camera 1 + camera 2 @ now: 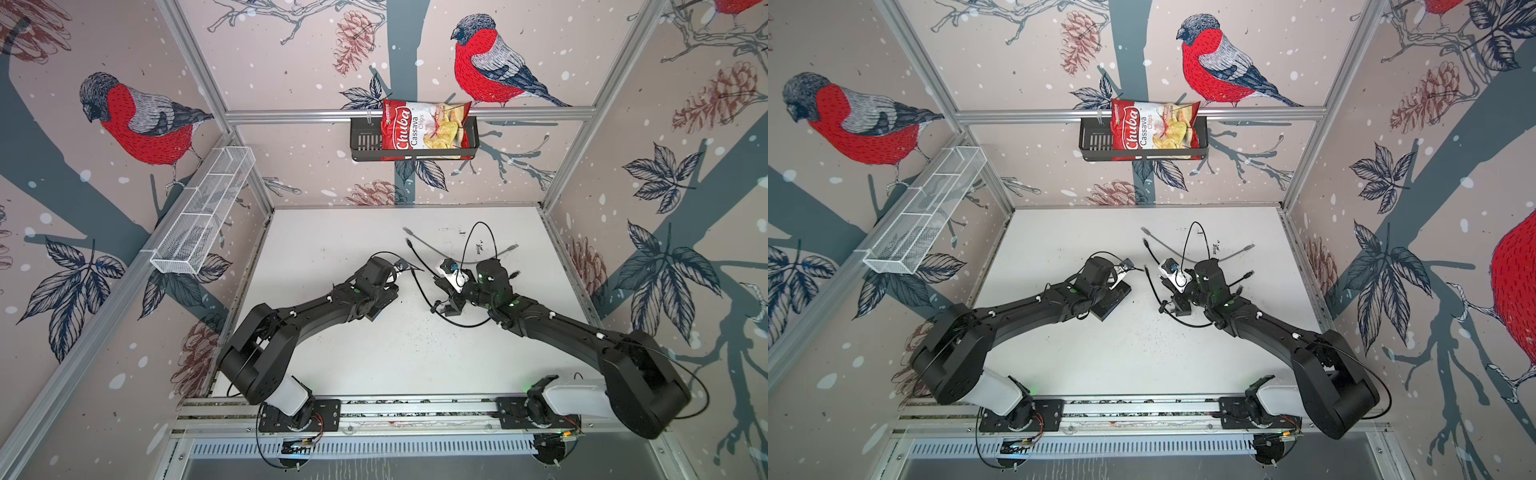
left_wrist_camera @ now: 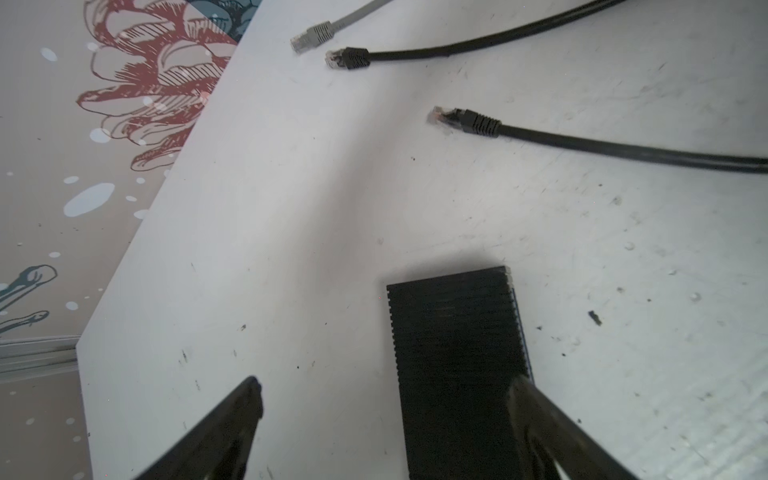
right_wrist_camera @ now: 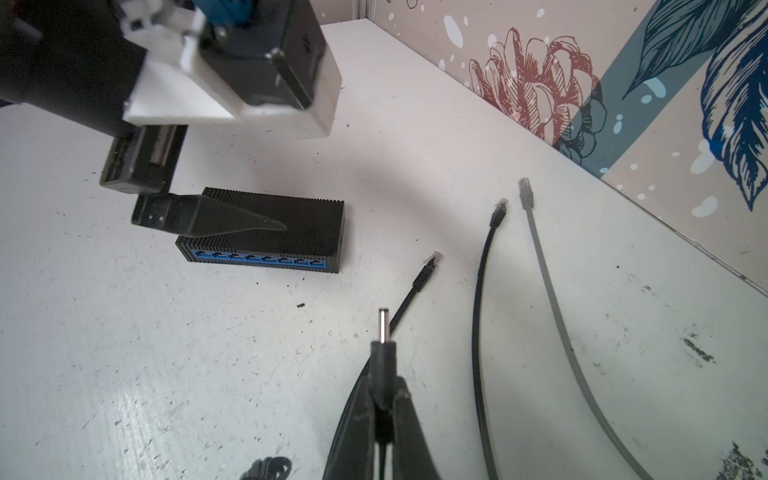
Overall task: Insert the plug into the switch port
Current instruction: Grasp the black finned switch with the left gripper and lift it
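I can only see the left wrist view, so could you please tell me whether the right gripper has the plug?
Observer: Yes, the right gripper is shut on the plug, its metal tip sticking out in front.
Operator: Thanks. Where are the switch's ports?
Observer: A row of blue ports runs along one long edge of the switch, facing the right wrist camera.
Operator: Is the plug near the switch?
Observer: No, they are apart, with bare table between them.
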Action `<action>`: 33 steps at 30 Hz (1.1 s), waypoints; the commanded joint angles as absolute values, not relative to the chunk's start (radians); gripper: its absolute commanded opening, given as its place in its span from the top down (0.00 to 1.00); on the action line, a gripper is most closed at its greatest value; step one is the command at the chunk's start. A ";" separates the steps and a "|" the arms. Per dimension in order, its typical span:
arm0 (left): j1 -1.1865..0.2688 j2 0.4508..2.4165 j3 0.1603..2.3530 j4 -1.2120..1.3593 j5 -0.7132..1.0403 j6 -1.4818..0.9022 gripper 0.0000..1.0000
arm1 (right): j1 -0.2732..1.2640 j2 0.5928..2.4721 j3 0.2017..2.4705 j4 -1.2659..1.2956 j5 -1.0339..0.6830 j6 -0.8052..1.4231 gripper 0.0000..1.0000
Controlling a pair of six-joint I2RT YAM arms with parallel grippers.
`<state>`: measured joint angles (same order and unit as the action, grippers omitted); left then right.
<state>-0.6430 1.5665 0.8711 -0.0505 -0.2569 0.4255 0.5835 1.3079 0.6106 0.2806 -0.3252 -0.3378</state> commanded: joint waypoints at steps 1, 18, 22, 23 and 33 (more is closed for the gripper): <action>-0.632 1.608 0.907 -0.157 -0.188 0.413 0.10 | 0.583 1.301 0.605 0.300 -0.317 -0.331 1.00; -0.543 1.761 1.048 -0.365 0.004 0.386 0.13 | 0.576 1.291 0.588 0.331 -0.313 -0.325 1.00; -0.541 1.765 1.050 -0.368 0.056 0.383 0.19 | 0.575 1.293 0.586 0.334 -0.313 -0.327 1.00; -0.540 1.767 1.049 -0.367 0.063 0.380 0.20 | 0.576 1.293 0.587 0.334 -0.314 -0.327 1.00; -0.519 1.831 1.078 -0.408 0.135 0.397 0.31 | 0.575 1.282 0.586 0.336 -0.319 -0.333 1.00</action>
